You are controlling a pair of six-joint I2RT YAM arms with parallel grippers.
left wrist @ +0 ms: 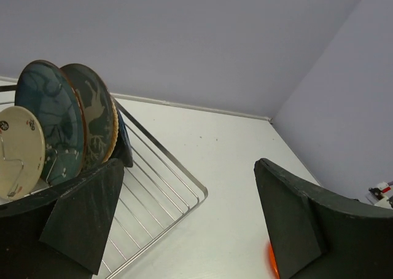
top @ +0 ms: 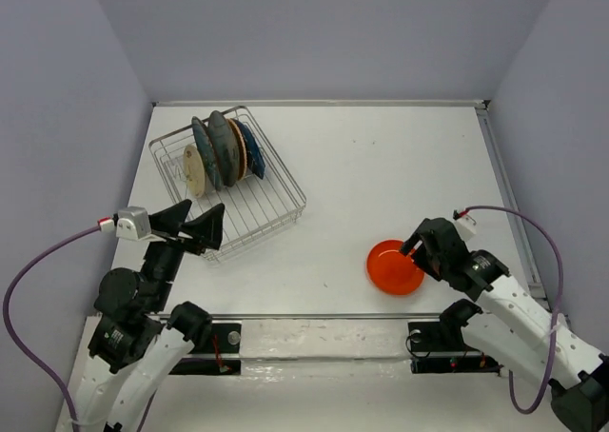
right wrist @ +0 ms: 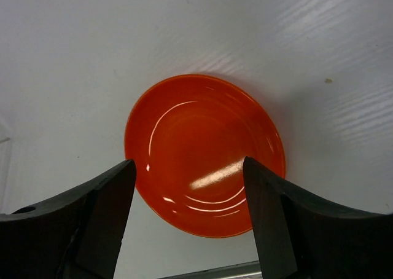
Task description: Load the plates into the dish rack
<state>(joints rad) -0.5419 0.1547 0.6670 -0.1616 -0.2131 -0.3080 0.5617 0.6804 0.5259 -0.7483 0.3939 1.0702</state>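
The silver wire dish rack stands at the back left. Five plates stand on edge in it: cream, teal, grey patterned, tan wooden and navy. The left wrist view shows the cream, teal and grey patterned plates. The orange-red plate lies flat on the table at the front right. My right gripper is open just above its near rim, one finger at each side. My left gripper is open and empty at the rack's near corner.
The white table has a raised edge along the back and right sides. Grey walls close in on three sides. The near part of the rack holds no plates. A sliver of the orange-red plate shows beside my left gripper's right finger.
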